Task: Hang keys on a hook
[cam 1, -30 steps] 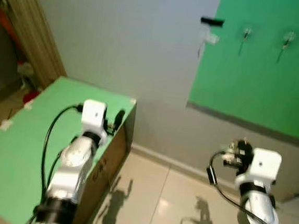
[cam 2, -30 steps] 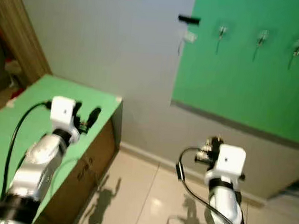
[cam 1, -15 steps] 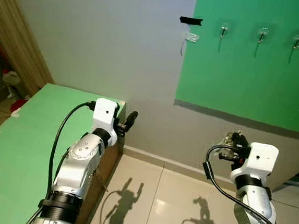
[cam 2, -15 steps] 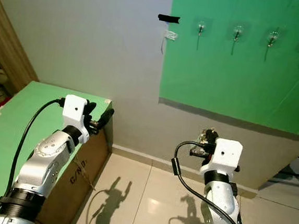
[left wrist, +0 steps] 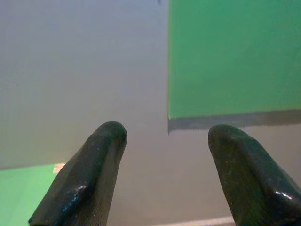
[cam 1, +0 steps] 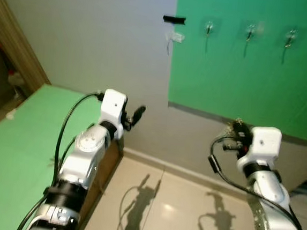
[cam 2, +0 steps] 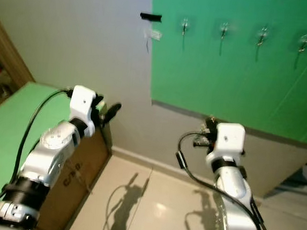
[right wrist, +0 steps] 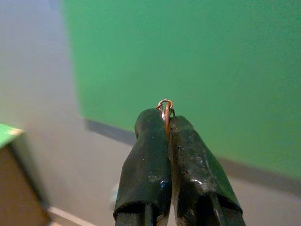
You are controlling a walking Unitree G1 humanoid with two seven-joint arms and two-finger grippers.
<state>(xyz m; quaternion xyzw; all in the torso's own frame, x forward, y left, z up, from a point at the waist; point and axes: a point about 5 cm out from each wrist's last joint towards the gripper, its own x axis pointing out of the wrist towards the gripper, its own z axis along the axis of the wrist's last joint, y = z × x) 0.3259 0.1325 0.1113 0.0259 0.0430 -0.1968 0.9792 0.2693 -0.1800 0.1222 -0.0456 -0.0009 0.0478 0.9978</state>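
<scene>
Several small metal hooks [cam 1: 208, 28] [cam 1: 250, 32] [cam 1: 290, 37] sit in a row high on the green wall panel [cam 1: 243, 74]. My right gripper [right wrist: 167, 123] is shut on the keys, whose thin copper key ring [right wrist: 165, 106] sticks out between the fingertips. In the eye views that gripper [cam 1: 236, 126] is raised at the right, well below the hooks, facing the panel. My left gripper [left wrist: 164, 155] is open with nothing between its fingers; it [cam 1: 137, 113] is held up at the left, pointing at the grey wall.
A green-topped cardboard box [cam 1: 15, 157] stands at the left beside the wall. A wooden door frame [cam 1: 14, 43] is at the far left. A black tape strip [cam 1: 174, 20] and a white tag [cam 1: 175, 37] mark the grey wall. Glossy tiled floor [cam 1: 156, 212] lies below.
The camera view has shifted, bringing the green panel and hooks further left in the picture. Both arms have risen a little; the right gripper stays shut on the keys.
</scene>
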